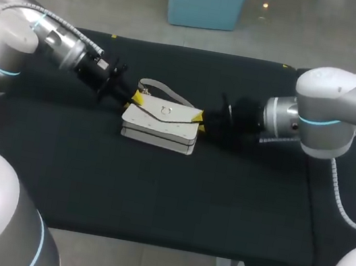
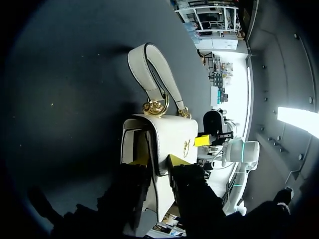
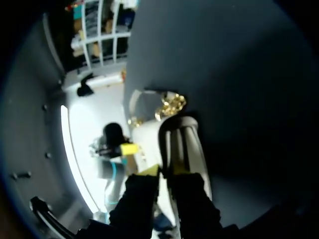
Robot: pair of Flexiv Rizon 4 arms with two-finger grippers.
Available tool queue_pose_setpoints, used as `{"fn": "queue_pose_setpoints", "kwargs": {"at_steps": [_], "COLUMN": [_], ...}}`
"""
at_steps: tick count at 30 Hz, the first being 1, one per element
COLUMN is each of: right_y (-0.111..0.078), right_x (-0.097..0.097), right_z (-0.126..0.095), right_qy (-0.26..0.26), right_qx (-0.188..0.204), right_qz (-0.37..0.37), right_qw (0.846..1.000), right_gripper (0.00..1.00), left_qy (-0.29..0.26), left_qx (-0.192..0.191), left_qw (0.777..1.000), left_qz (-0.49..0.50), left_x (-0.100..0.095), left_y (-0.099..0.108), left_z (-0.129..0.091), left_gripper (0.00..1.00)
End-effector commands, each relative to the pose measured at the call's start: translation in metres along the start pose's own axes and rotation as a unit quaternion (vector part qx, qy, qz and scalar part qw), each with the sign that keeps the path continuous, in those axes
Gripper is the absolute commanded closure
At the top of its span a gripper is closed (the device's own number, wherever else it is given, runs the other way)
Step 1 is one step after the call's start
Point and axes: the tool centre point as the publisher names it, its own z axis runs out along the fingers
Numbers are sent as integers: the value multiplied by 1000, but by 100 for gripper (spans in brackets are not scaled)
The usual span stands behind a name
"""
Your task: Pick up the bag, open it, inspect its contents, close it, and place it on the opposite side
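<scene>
Both of your grippers are at the bag, one on each end. Your left gripper (image 2: 158,160) has its yellow tips drawn close together, around the end wall and flap edge of the white bag (image 1: 159,130). Your right gripper (image 3: 164,171) appears to be placed around the opposite end in the same way, though its wrist view is soft. From the head camera, the left tips sit at the bag's ten o'clock and the right tips at its three o'clock. The bag is near the middle of the black table (image 1: 153,197), with the flap closed, the gold clasp (image 1: 166,110) showing and the strap (image 2: 152,74) lying at its twelve o'clock. You look to be letting go of the bag, with its opening not yet begun. The next move calls for opening both grippers clear of the bag, then using one gripper to raise the flap at the clasp.
</scene>
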Motion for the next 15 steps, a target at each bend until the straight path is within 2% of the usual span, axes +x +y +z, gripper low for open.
{"fn": "queue_pose_setpoints", "kwargs": {"at_steps": [1, 4, 7, 9, 12, 15], "right_y": [-6, -7, -6, -6, -4, -1], "right_x": [6, 11, 14, 15, 16, 15], "right_z": [-10, -20, -29, -35, -43, -51], "right_qy": [-14, -27, -48, -60, -85, -106], "right_qx": [-19, -28, -41, -47, -53, -61], "right_qz": [-9, -13, -17, -21, -24, -26], "right_qw": [1000, 999, 998, 997, 995, 992], "right_gripper": [0, 0, 0, 0, 0, 0], "left_qy": [-13, -21, -26, -31, -44, -54], "left_qx": [20, 24, 29, 33, 31, 24], "left_qw": [1000, 999, 999, 999, 999, 998], "left_qz": [7, 13, 13, 8, 0, -9], "left_x": [15, 25, 29, 29, 27, 23], "left_y": [16, 25, 32, 36, 41, 43], "left_z": [-7, -12, -17, -19, -17, -11], "left_gripper": [2, 5, 22, 38, 50, 53]}}
